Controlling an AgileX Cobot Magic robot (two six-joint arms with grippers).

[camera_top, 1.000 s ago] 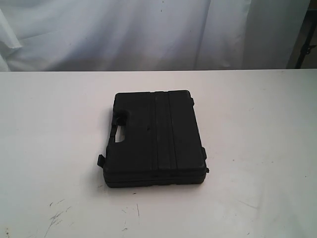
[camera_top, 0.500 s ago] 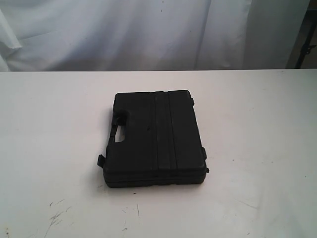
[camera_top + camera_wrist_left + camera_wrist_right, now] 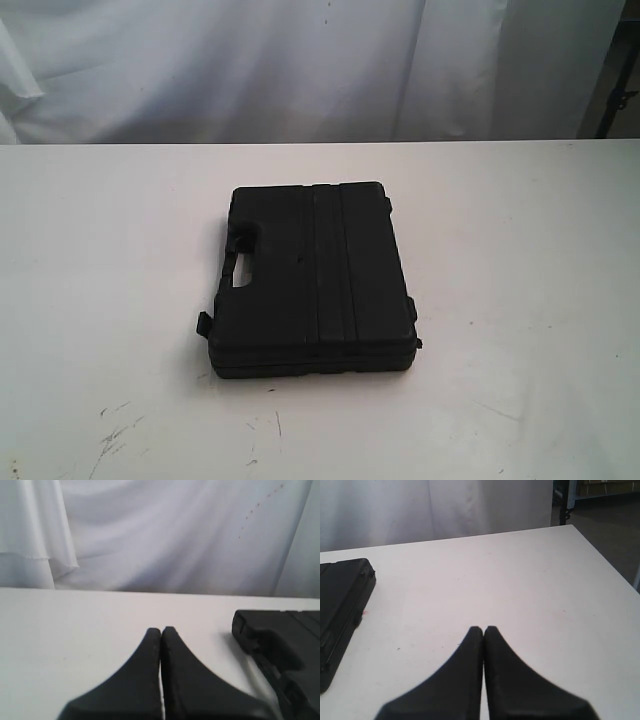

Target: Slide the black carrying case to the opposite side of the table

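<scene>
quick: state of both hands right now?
Left hand: closed, empty, not touching the case.
Right hand: closed, empty, also clear of the case.

table [image 3: 540, 300]: white, scuffed | case [image 3: 312, 280]: black, lying flat, near the middle

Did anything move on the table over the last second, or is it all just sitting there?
Nothing visibly changed. The case lies flat in the same spot on the table, untouched. The left gripper and right gripper are both shut, clear of it.
</scene>
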